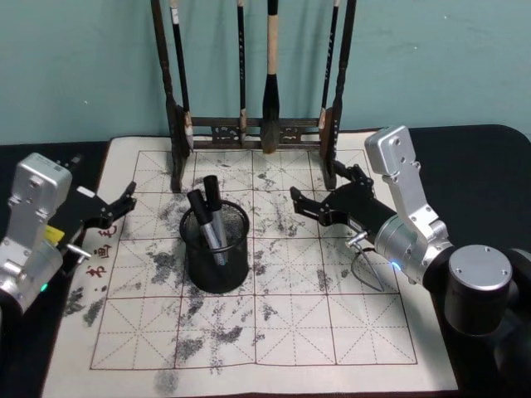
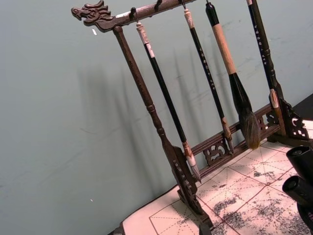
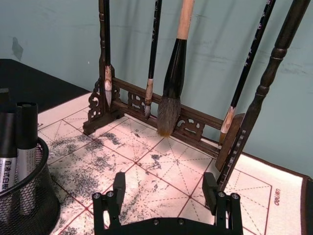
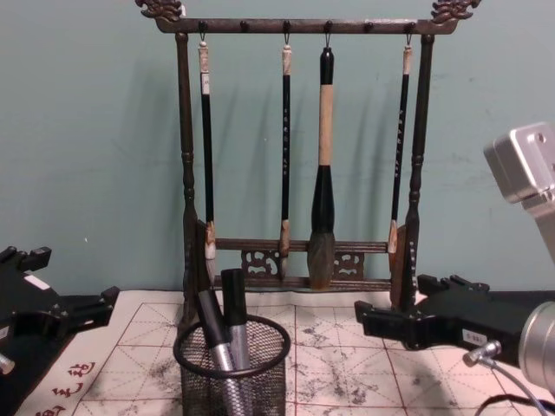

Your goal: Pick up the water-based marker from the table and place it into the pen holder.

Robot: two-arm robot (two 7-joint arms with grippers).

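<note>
- The right claw (image 1: 319,192) is spread open and empty, held low over the grid mat (image 1: 274,332), pointing toward the pen holder (image 1: 217,249) from its right.
- The left claw (image 1: 116,207) rests open at the mat's left edge.
- Two markers (image 1: 211,217) stand tilted inside the pen holder, before the brush rack (image 1: 257,124).
</note>
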